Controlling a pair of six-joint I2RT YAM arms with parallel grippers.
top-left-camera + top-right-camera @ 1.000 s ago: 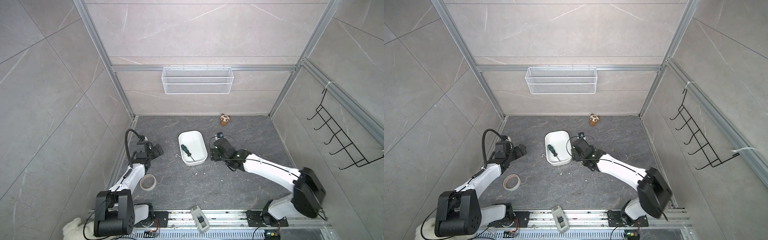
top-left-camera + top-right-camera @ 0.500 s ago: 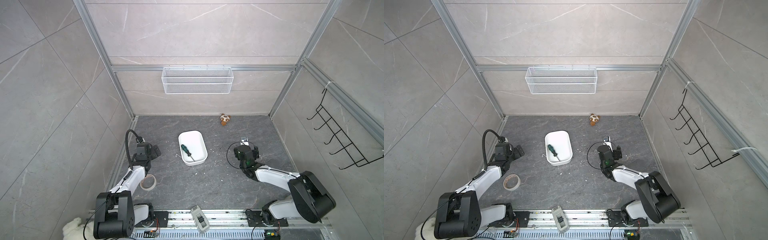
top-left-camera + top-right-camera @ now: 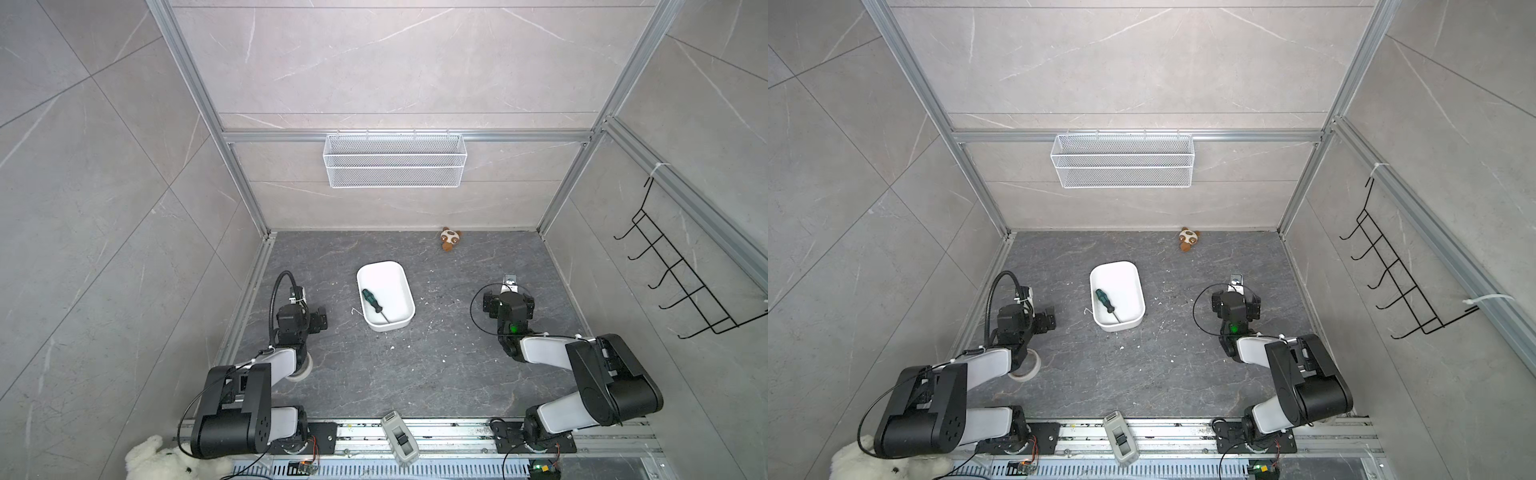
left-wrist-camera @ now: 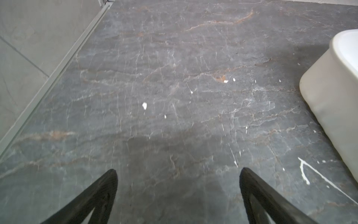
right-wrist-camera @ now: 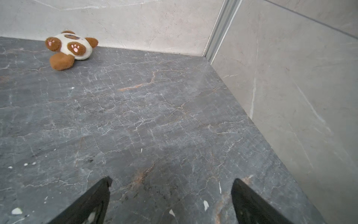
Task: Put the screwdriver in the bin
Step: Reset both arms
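Observation:
The screwdriver [image 3: 372, 301] [image 3: 1105, 302], teal-green and black handled, lies flat inside the white bin [image 3: 395, 286] [image 3: 1125, 282] near its left wall, shaft pointing to the front. Nothing touches it. My right gripper [image 3: 509, 296] [image 3: 1235, 301] [image 5: 171, 179] hovers low over bare floor well to the right of the bin, open and empty. Left of the bin my left gripper [image 3: 318, 321] [image 3: 1048, 318] [image 4: 178, 170] is also open and empty. The bin's outer wall [image 4: 329, 93] shows at the edge of the left wrist view.
A brown-and-white plush toy [image 3: 451, 239] [image 5: 70, 48] lies by the back wall. A tape roll [image 3: 301, 370] sits under the left arm. A wire-mesh basket [image 3: 395, 166] hangs on the back wall, a black hook rack [image 3: 681, 282] on the right wall.
My right arm has drawn back from beside the bin to the right side of the floor, its jaws spreading wider. The left arm pulled back slightly. The screwdriver stayed in the bin.

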